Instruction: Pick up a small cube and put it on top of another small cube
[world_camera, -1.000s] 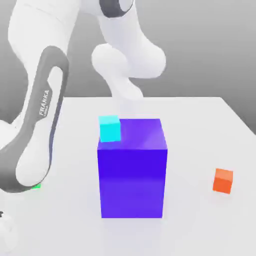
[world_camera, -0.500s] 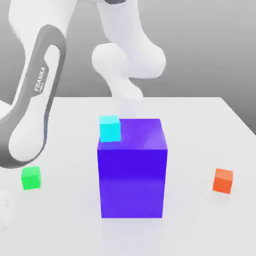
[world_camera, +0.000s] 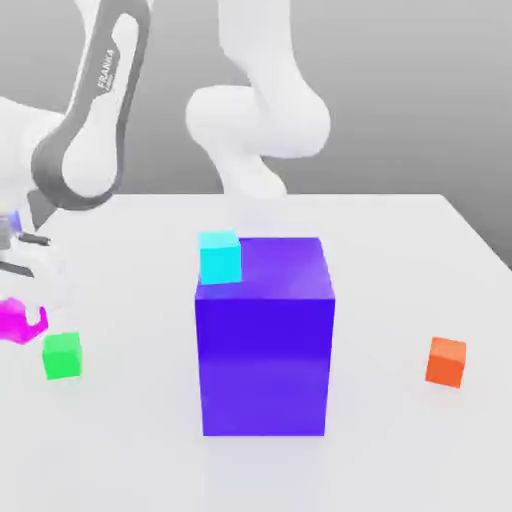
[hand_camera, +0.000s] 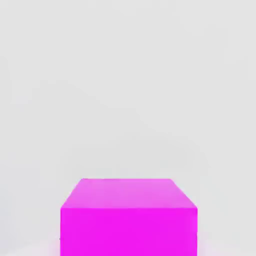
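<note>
Cubes, all matte and flat-faced, sit on a smooth white bench (world_camera: 400, 260). The pink cube (world_camera: 14, 320), at nine o'clock, just above the green cube (world_camera: 62, 356), is clenched in the gripper (world_camera: 18, 322), half cut off by the frame edge. A cyan cube (world_camera: 220, 257) is on top of the tall blue block (world_camera: 264, 340).

Table: you've got a plain white top (world_camera: 400, 250), matte, w/ soft shadows.
Backdrop: grey wall (world_camera: 420, 90) behind the far edge, no features you can pick out.
Light: even, diffuse; faint sheen on the top near you.
</note>
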